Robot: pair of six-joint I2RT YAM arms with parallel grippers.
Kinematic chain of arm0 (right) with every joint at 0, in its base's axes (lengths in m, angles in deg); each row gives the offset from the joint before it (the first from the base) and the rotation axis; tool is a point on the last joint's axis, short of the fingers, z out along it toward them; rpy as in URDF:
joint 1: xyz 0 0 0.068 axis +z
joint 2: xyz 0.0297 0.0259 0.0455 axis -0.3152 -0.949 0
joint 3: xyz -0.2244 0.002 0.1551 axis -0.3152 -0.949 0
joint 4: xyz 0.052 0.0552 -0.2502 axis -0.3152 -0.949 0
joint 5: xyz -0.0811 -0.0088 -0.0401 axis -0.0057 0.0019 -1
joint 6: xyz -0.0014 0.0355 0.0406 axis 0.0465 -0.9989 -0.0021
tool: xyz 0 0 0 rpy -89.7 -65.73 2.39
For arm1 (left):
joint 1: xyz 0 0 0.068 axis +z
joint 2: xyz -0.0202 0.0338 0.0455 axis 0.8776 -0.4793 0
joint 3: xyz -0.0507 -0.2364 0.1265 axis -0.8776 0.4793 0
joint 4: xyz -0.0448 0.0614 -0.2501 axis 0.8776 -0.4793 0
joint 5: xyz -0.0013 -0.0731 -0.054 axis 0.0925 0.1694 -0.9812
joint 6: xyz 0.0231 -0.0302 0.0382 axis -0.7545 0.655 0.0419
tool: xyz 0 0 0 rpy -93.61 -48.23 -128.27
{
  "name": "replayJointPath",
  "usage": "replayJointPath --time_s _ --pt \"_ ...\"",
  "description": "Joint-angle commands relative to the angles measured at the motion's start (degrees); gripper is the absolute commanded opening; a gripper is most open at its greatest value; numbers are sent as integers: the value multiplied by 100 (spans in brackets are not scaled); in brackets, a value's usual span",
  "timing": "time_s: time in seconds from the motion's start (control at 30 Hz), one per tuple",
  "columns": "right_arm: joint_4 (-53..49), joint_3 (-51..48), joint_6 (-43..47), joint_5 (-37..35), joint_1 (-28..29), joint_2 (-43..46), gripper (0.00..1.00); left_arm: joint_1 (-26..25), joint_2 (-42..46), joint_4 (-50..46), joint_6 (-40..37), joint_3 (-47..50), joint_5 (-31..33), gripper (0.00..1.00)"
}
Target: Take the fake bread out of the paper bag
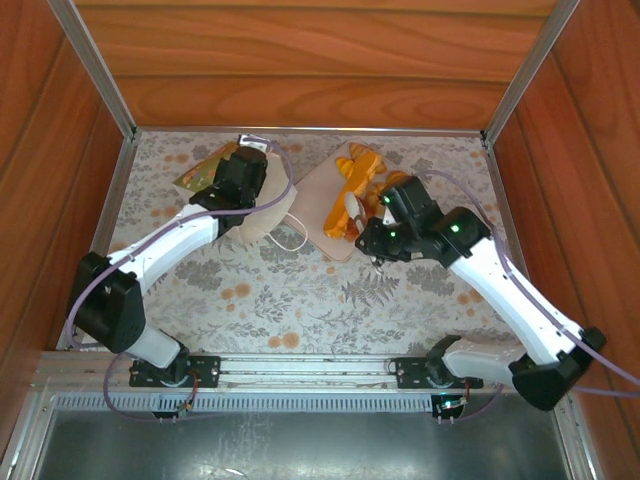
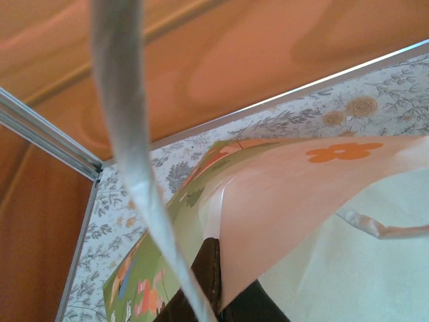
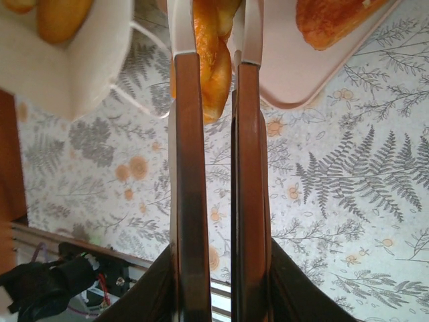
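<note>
Your left gripper [image 1: 248, 158] is clamped shut on the rim of the bag [image 1: 272, 218], as far as I can tell. That makes sense, since it pins the bag down so it can't slide while the other arm fishes around.

Your right gripper [image 3: 216, 27] is nearly closed, with a golden roll [image 3: 213, 74] pinched between the pads. It hangs just beside the edge of the pink tray [image 1: 315, 185], so I'd guess the roll belongs there with the other bread [image 1: 355, 180]. A couple of leftover pieces [image 3: 60, 17] seem to sit at the bag's mouth.

It's all on a fern-and-flower tablecloth [image 1: 300, 300], boxed in by wood panels [image 1: 300, 60].
</note>
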Motion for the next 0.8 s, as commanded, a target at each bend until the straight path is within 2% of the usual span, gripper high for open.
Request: replayJointPath --time_s 0.0,0.27,0.53,0.77 --pt "-68 263 219 123 -197 -470 29 71 282 237 -117 87 -64 0" --pt "422 441 333 880 -591 -1493 29 78 446 261 -182 205 -284 0" --pt "527 712 351 1178 -724 -2275 28 78 392 305 -135 227 -521 0" --pt "677 804 337 1451 -911 -2612 31 78 312 310 -185 214 -506 0"
